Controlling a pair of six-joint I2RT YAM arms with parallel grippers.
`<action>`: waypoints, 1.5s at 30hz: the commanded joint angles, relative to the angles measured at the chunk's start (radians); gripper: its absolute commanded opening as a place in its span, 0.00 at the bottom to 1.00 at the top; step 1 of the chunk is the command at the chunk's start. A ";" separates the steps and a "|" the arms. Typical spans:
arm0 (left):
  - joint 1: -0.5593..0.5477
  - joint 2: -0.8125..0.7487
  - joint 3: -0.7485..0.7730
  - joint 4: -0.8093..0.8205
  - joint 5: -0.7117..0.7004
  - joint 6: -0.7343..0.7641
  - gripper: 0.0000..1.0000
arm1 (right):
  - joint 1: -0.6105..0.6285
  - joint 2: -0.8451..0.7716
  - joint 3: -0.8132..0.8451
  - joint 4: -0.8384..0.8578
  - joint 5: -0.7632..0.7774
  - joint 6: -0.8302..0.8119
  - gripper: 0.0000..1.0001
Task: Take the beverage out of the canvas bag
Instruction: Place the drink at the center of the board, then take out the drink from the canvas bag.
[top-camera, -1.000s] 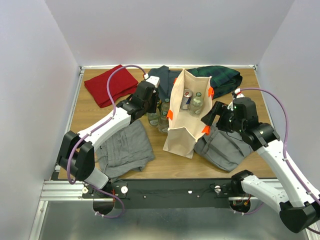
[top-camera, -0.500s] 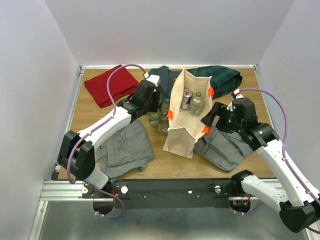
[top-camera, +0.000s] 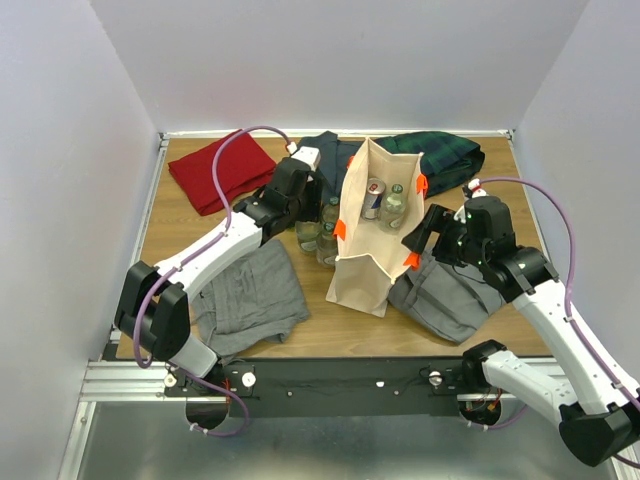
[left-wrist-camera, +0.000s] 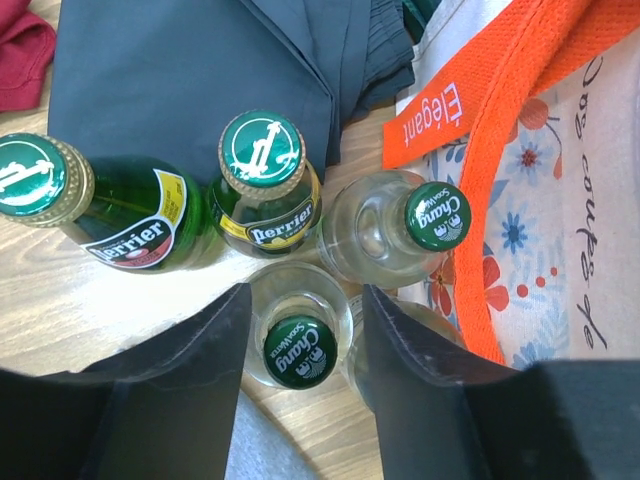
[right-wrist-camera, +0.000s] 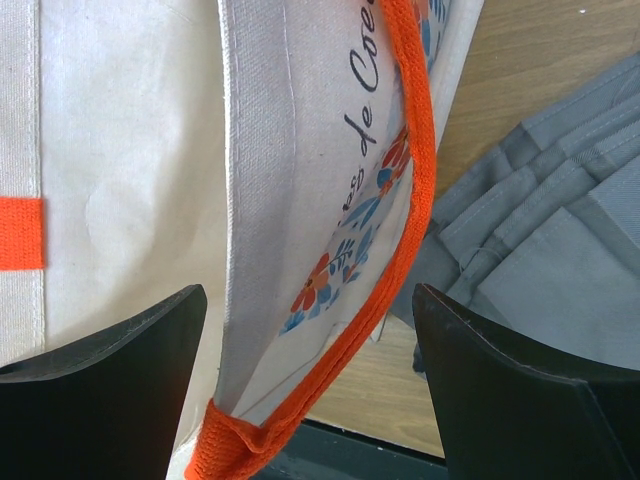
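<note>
Since the left gripper (left-wrist-camera: 305, 300) hangs over the cluster of bottles just beside the canvas bag (top-camera: 360, 270), the step in hand looks like taking hold of a drink stood on the table (top-camera: 190, 225). Its fingers (left-wrist-camera: 200, 350) are partly open and straddle a clear Chang bottle (left-wrist-camera: 300, 350). The cap shows a gap on both sides, i.e. nothing is gripped. Neighbours are tight: two Perrier bottles (left-wrist-camera: 262, 150) and a second Chang bottle (left-wrist-camera: 437, 215) stand touching or nearly so. A good grasp prob. means opening a bit wider first, then closing on the bottle w/ no sideways drift, or a finger clips a cap and tips the group. The right gripper (right-wrist-camera: 308, 300) is spread wide, one finger either side of the bag's wall and orange handle (right-wrist-camera: 415, 200), and grips neither. Closing on that rim would steady the bag for the next reach. The bag stands upright mid-table w/ its mouth open. A can (top-camera: 373, 196) and a clear bottle (top-camera: 393, 203) are inside, so approx two drinks remain.
</note>
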 joint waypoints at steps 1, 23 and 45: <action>0.002 -0.056 0.049 -0.020 -0.013 0.003 0.59 | 0.003 -0.020 -0.012 0.007 0.024 0.004 0.93; -0.024 -0.053 0.446 -0.261 0.236 0.115 0.99 | 0.003 -0.106 -0.001 -0.040 0.085 -0.001 0.93; -0.248 0.271 0.826 -0.488 0.251 0.238 0.99 | 0.004 -0.180 0.008 -0.111 0.171 0.019 0.93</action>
